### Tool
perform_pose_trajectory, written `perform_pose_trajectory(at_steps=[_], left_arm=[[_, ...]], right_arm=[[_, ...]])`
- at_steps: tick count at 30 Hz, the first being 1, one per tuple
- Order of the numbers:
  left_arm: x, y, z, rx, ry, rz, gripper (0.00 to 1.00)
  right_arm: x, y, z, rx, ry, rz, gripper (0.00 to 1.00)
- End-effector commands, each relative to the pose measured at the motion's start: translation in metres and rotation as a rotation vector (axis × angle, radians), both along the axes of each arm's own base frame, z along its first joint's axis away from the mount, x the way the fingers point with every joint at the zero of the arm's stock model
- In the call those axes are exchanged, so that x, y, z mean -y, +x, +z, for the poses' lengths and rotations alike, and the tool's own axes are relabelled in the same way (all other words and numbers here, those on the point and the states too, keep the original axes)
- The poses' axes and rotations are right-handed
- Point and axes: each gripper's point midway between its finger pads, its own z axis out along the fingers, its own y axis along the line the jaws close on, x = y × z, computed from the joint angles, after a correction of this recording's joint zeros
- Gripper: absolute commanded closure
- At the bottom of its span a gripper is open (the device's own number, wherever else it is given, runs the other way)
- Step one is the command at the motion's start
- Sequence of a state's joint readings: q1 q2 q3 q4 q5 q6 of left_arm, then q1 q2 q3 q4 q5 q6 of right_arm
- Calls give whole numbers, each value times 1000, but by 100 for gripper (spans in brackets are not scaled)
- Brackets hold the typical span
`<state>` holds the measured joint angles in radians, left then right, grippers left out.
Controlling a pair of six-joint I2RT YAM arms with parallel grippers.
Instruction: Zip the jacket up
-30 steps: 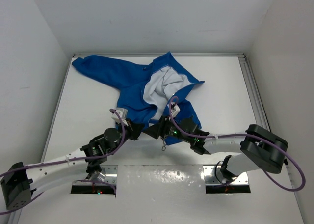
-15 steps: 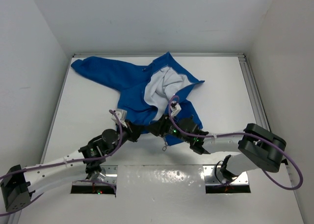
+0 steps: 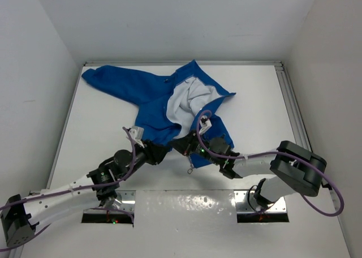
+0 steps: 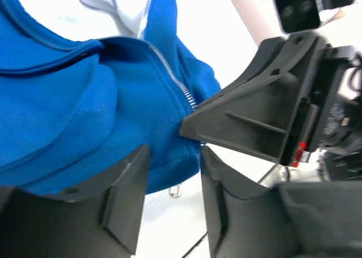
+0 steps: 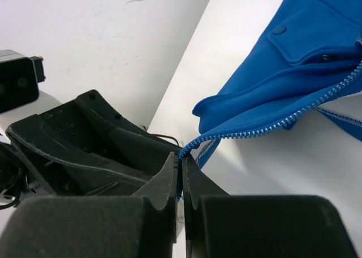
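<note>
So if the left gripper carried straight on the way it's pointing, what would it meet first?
The jacket: its bottom hem, by the end of the zipper, lies right at the gap between the left gripper's open fingers. The right gripper's tip looks close behind, though depth is unclear.

A white tabletop is spreading across the floor of a white enclosure. A back wall is rising behind it, while a left wall and a right wall are closing it in at the sides. A pale metal rail is running along the tabletop's right edge. At the near edge a glossy strip is reflecting spots of light. A small thin loop is lying on the tabletop just beyond that strip.
</note>
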<state>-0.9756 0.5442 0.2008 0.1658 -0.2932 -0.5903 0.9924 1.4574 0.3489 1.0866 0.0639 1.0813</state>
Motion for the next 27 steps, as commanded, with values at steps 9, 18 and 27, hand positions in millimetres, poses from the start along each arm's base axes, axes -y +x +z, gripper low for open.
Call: perform_pose_trajectory(at_steps=[9,18,27], left_arm=[[8,-9,14,-4,-136,-42,57],[8,2,16,27,-117,-2,64],[8,9,9,38,-73,9,64]], right_arm=[[0,-4,40,20,215,31,100],[6,-5,44,-8,268,39,100],[9,-11,57,-18,357,96,100]])
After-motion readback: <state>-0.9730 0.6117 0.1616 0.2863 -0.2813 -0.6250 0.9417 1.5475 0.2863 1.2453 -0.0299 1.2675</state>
